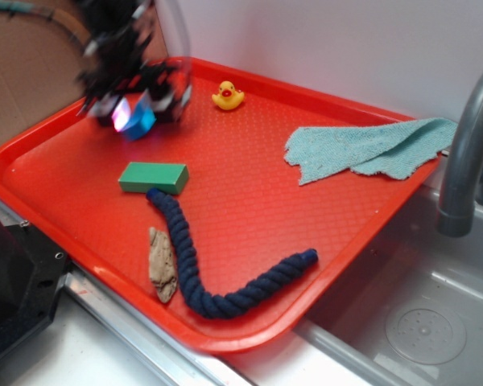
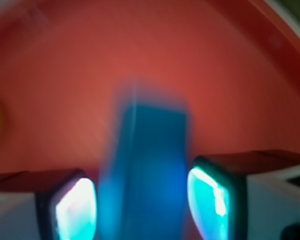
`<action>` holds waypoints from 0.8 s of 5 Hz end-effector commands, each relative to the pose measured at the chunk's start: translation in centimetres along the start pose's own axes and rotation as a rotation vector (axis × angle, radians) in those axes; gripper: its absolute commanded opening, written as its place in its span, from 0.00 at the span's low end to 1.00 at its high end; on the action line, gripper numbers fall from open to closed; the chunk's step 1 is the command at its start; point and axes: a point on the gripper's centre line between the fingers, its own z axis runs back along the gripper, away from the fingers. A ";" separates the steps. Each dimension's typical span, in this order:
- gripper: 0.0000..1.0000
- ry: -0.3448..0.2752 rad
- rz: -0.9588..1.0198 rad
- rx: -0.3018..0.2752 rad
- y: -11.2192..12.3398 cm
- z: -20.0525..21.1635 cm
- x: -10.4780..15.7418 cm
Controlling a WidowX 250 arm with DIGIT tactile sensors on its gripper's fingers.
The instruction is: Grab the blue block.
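Exterior view, from the left: my hand [image 1: 137,108] is blurred at the far left corner of the red tray [image 1: 249,233], and the blue block [image 1: 138,121] shows between my fingers [image 1: 118,112], tilted, its lower end close to the tray floor; I cannot tell whether it touches. Just nearer the front lies the green block [image 1: 153,178], flat on the tray. The dark navy rope [image 1: 217,277] starts right against the green block's front edge and curls toward the front, then sweeps right. A small brown piece of wood [image 1: 162,265] lies beside the rope's left side, near the tray's front rim. Along the far rim, right of my hand, stands the yellow rubber duck [image 1: 228,96]. Further right, the teal cloth [image 1: 370,149] drapes over the tray's right rim. Beyond it are the grey faucet [image 1: 467,153] and the sink [image 1: 419,322].

In the wrist view, very blurred, the blue block [image 2: 147,170] stands between my two glowing pads [image 2: 75,207], which sit close on either side; I appear clenched around the block, though the blur hides the exact contact.
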 end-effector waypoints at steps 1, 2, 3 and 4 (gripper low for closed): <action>0.00 0.002 -0.113 -0.011 -1.9 2.3 1.3; 0.00 -0.035 -0.251 -0.002 -4.4 6.9 0.3; 0.00 -0.125 -0.468 -0.005 -6.8 12.0 -3.7; 0.00 -0.129 -0.651 -0.063 -7.5 17.2 -7.0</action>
